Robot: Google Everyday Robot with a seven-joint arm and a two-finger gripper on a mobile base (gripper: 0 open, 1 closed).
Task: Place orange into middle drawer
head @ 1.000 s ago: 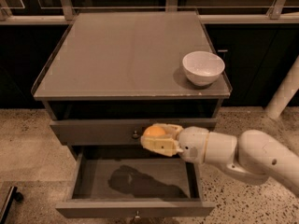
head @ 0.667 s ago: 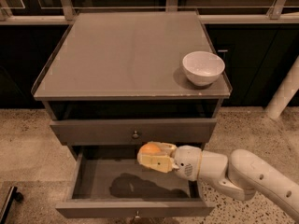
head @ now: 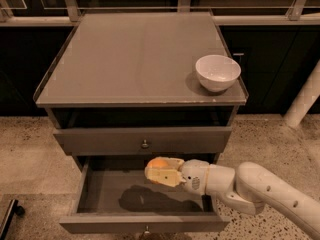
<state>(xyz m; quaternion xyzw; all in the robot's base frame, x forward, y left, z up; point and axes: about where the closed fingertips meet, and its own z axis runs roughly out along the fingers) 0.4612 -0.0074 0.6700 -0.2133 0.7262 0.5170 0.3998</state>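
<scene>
Orange (head: 159, 163) is clamped in the pincer (head: 154, 171); the open middle drawer (head: 100, 191) is seen directly below it, the white bowl (head: 217, 72) well above-right.

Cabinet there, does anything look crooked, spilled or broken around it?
Nothing stands out. The middle drawer is pulled out squarely, the tool holds the orange over it, the drawer above is shut, and the white bowl sits upright near the top's right edge. No spills visible.
</scene>
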